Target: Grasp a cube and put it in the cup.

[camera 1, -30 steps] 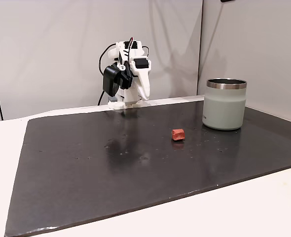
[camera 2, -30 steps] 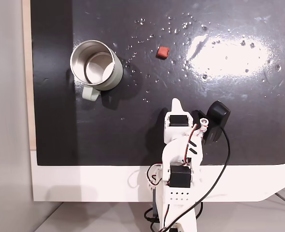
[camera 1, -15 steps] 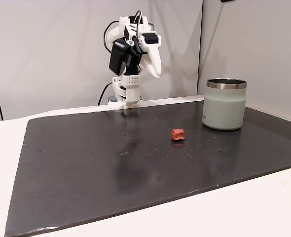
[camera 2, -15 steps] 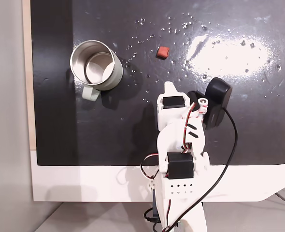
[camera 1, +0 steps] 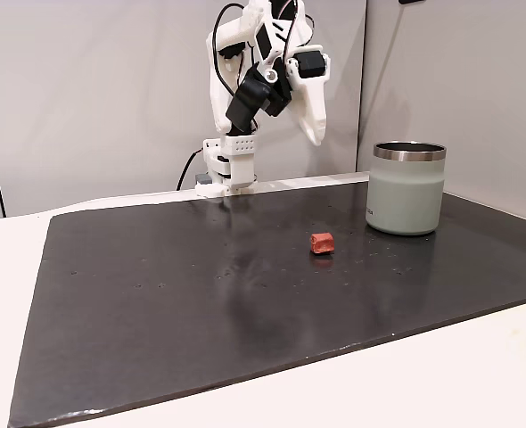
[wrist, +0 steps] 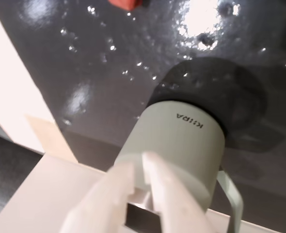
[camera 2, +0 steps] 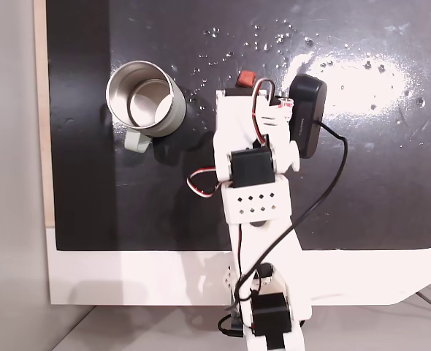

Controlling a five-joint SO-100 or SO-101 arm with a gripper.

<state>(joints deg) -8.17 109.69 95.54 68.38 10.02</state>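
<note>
Nearest in a fixed view, a pale white tabletop [camera 1: 477,374], then a broad glossy black mat [camera 1: 156,294] with plenty of bare room in front and to the left. Mid-mat, a tiny red-orange cube [camera 1: 322,242], lying free and untouched. Just beyond and to its right, well apart, a squat pale grey-green cup with a steel rim [camera 1: 407,192], close to the mat's right edge. At the back, a white two-finger claw [camera 1: 317,135], pinched together on nothing. Now lifted high and reaching forward from the low folded pose of a second ago. Probably the start of the approach, with the descent to the cube not yet made.
</note>
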